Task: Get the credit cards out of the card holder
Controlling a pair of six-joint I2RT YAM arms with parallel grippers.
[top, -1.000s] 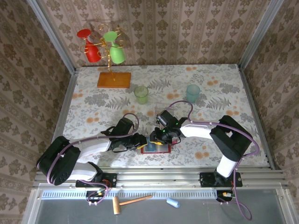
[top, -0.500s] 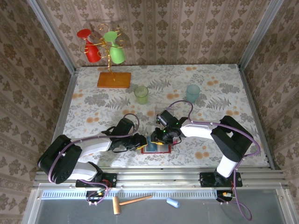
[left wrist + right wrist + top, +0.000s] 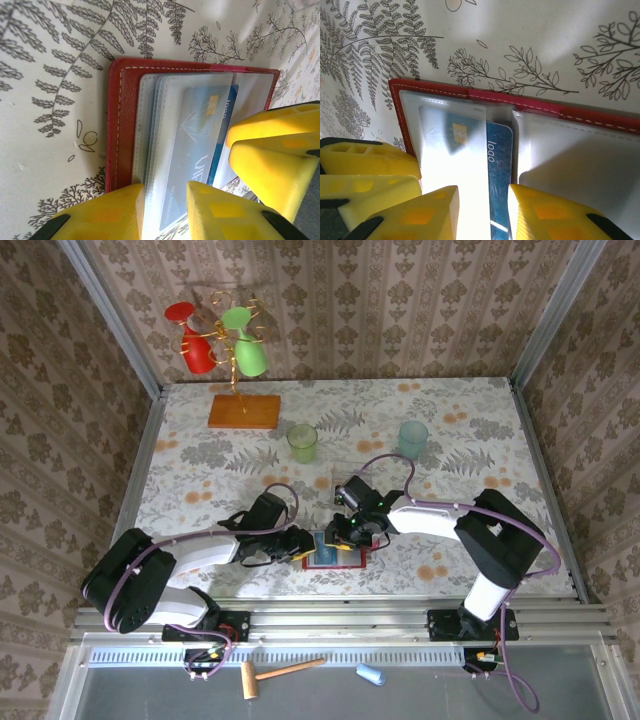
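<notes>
The red card holder (image 3: 335, 563) lies open on the table near its front edge, with clear inner sleeves showing. A blue credit card (image 3: 499, 150) sticks partly out of the left sleeve; through the plastic it looks pale blue (image 3: 200, 130). My right gripper (image 3: 350, 538) is low over the holder (image 3: 545, 104), its jaws partly open astride the bare strip of card (image 3: 482, 192). My left gripper (image 3: 303, 548) is at the holder's left end (image 3: 122, 110), also partly open (image 3: 165, 192), astride the edge of the sleeve stack. Neither visibly pinches anything.
A green cup (image 3: 302, 443) and a teal cup (image 3: 413, 440) stand mid-table. An orange wooden base (image 3: 244, 412) at the back left carries a rack with red and green goblets (image 3: 245, 345). A small hammer (image 3: 280, 672) lies below the front rail.
The right arm's elbow has drifted slightly to the right. Both grippers and the card holder stay where they were.
</notes>
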